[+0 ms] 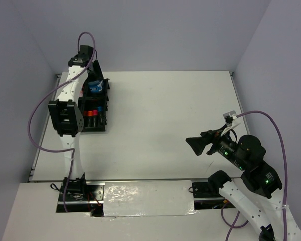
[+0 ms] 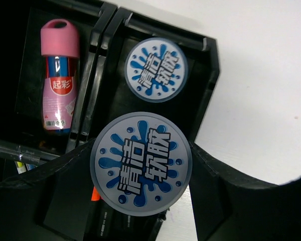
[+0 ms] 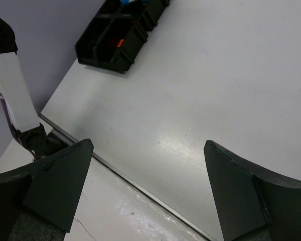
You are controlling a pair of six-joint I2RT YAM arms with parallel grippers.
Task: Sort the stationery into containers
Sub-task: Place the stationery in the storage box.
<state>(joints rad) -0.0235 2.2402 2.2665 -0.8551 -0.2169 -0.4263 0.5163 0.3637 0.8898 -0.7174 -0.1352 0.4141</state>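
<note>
My left gripper (image 2: 142, 173) is shut on a round blue-white tub (image 2: 142, 165) and holds it above the black organiser tray (image 2: 206, 75). A second blue-white tub (image 2: 156, 69) lies in the tray's corner compartment just beyond. A pink tube (image 2: 60, 75) lies in the compartment to the left. A thin pen (image 2: 15, 152) and an orange marker cap (image 2: 95, 195) show lower down. In the top view the left gripper (image 1: 93, 83) hangs over the tray (image 1: 107, 108) at the far left, with red and orange capped markers (image 1: 92, 114) in a near compartment. My right gripper (image 1: 194, 143) is open and empty, with its fingers (image 3: 60, 186) wide apart.
The tray stands against the left wall at the table's far left; it also shows in the right wrist view (image 3: 98, 50). The right gripper hovers near the table's front edge (image 3: 140, 183). A purple cable (image 1: 37, 113) loops off the left arm.
</note>
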